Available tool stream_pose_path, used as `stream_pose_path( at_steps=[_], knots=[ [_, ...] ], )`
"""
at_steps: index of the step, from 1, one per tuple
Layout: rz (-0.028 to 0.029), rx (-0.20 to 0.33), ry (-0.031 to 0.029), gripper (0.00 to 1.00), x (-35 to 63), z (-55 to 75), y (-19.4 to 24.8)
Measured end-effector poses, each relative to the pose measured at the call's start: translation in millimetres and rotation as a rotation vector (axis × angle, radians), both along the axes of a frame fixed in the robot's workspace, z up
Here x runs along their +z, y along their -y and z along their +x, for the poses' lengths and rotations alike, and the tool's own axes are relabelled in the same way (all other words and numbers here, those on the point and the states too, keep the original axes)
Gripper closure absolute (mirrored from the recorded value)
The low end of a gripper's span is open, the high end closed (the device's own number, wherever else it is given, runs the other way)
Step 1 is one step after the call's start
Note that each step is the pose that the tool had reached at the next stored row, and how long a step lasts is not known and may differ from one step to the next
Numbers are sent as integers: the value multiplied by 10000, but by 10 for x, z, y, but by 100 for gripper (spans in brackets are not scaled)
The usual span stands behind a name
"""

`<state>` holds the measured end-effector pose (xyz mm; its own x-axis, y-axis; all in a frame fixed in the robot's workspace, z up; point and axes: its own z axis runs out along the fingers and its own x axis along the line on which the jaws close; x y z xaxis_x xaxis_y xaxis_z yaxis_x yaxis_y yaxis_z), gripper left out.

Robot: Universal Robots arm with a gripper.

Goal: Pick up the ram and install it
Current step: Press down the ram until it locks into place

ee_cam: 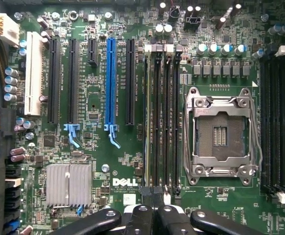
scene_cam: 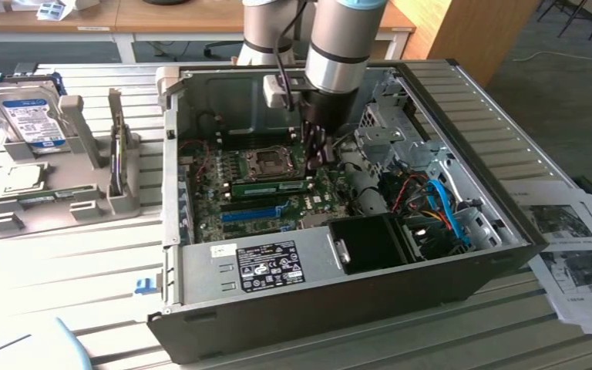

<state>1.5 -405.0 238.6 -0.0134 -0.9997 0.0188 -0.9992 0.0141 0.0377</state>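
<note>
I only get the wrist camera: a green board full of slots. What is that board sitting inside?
Observer: An open computer case lying on its side on a slatted table, with the arm reaching down into it.
Operator: Where is the memory stick? I just see thin edges.
Observer: The ram stands on edge in a slot beside the processor socket, its green face and white sticker showing.
Operator: Is anything lying outside the case?
Observer: A hard drive stands upright in a grey holder at the exterior view's left.
</note>
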Motion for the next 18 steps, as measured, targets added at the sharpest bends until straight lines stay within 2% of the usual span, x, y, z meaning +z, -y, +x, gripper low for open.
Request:
stream_pose_path(
  at_steps=[6, 13, 18],
  knots=[
    [0, 0, 1, 91, 46, 0, 0],
    [-1, 2, 0, 91, 47, 0, 0],
    [-2, 1, 3, 91, 48, -83, 0]
  ],
)
